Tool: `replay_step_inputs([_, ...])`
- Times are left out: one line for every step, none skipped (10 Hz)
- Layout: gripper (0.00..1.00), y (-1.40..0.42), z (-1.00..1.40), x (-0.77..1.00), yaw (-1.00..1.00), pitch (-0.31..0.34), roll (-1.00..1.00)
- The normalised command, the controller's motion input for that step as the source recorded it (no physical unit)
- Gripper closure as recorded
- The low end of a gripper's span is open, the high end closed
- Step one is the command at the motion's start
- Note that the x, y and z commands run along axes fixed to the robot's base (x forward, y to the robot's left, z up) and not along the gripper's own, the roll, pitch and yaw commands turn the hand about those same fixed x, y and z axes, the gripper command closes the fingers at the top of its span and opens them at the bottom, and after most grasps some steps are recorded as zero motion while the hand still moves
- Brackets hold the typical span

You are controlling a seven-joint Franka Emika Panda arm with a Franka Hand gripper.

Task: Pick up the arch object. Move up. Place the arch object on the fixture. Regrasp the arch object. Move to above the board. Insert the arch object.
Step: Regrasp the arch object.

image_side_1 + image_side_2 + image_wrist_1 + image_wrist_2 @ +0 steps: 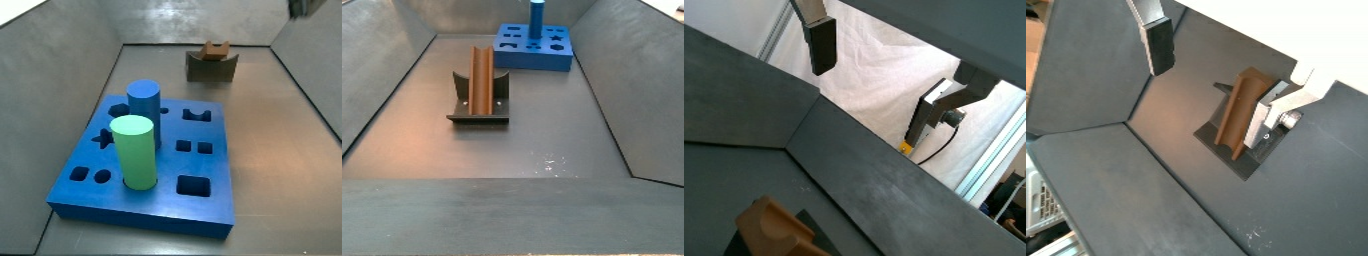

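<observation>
The arch object (pixel 481 82), an orange-brown bar, leans in the fixture (pixel 477 117) mid-floor; both side views show it (pixel 214 48) on the dark fixture (pixel 210 69). My gripper (pixel 1217 80) just shows at the top right of one side view. It hangs open well above the floor, nothing between its fingers (pixel 1160 45). In a wrist view the arch object (pixel 1240 108) lies below, close to one finger (pixel 1275 112). In a wrist view the open gripper (pixel 882 80) faces a white backdrop, the arch object (pixel 772 226) at the frame's edge. The blue board (pixel 158 194) lies apart from the fixture.
A tall green cylinder (pixel 132 150) and a blue cylinder (pixel 143 100) stand in the board. The board (pixel 545 60) sits at one end of the grey-walled bin, its blue cylinder (pixel 536 16) upright. Sloping grey walls (pixel 382 90) enclose the floor.
</observation>
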Motion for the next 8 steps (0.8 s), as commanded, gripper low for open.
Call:
replay_step_inputs([0.0, 0.03, -1.0, 0.09, 0.11, 0.088, 0.15])
replay_step_inputs([0.0, 0.02, -1.0, 0.1, 0.12, 0.081, 0.13])
replay_step_inputs([0.0, 0.02, -1.0, 0.12, 0.13, 0.06, 0.11])
replay_step_inputs([0.0, 0.01, -1.0, 0.13, 0.13, 0.048, 0.1])
replay_step_inputs([0.0, 0.01, -1.0, 0.15, 0.13, 0.035, 0.09])
replay_step_inputs([0.0, 0.0, -1.0, 0.16, 0.13, 0.02, 0.09])
replay_step_inputs([0.0, -0.01, -1.0, 0.17, 0.12, 0.0, 0.09])
replay_step_inputs([0.0, -0.02, -0.88, 0.16, 0.11, -0.01, 0.1])
